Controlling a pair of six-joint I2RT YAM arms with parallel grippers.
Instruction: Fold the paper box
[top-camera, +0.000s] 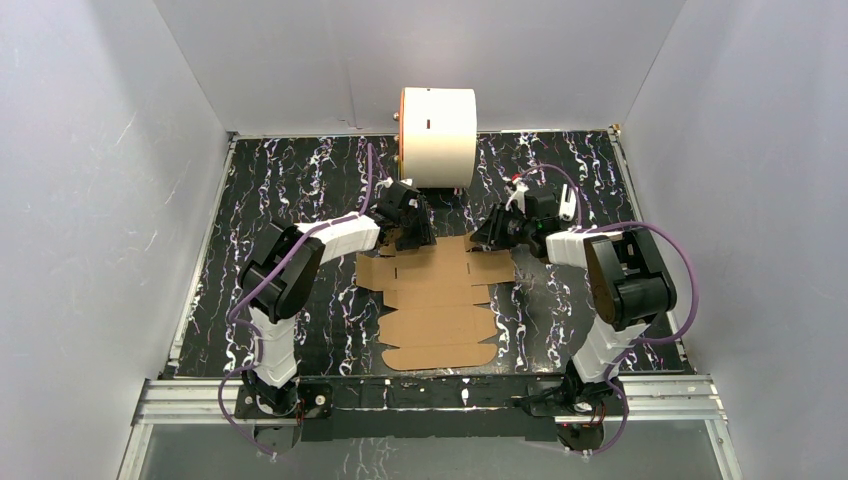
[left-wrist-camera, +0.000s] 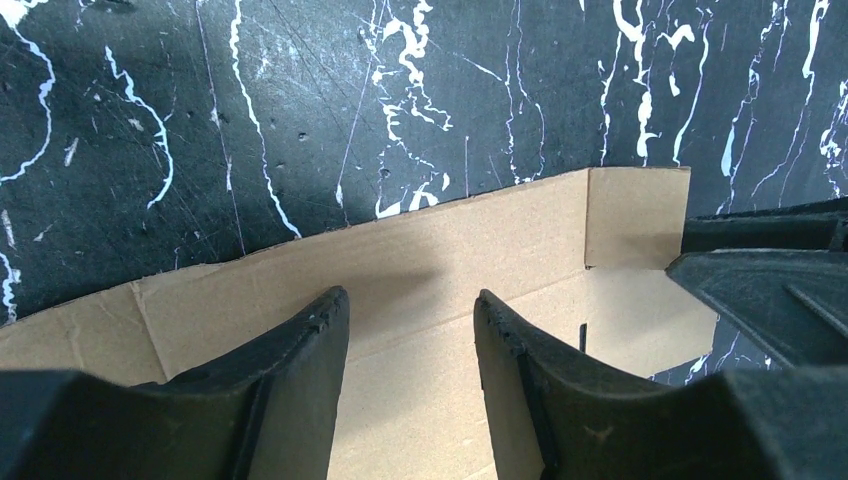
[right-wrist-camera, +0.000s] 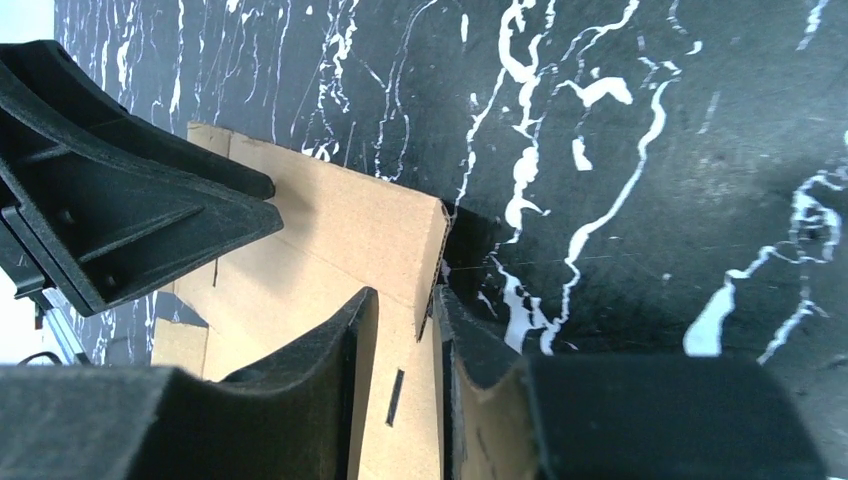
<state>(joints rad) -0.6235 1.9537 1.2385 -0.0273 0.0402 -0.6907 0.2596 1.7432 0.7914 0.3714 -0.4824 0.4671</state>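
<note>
Soft, even light is falling, seemingly from above; the black marbled bench (top-camera: 290, 180) is showing faint sheen, and close wrist-view edges are blurring.

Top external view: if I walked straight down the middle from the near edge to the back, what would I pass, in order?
Metal rail → flat brown paper box → white cylinder → grey back wall.
</note>
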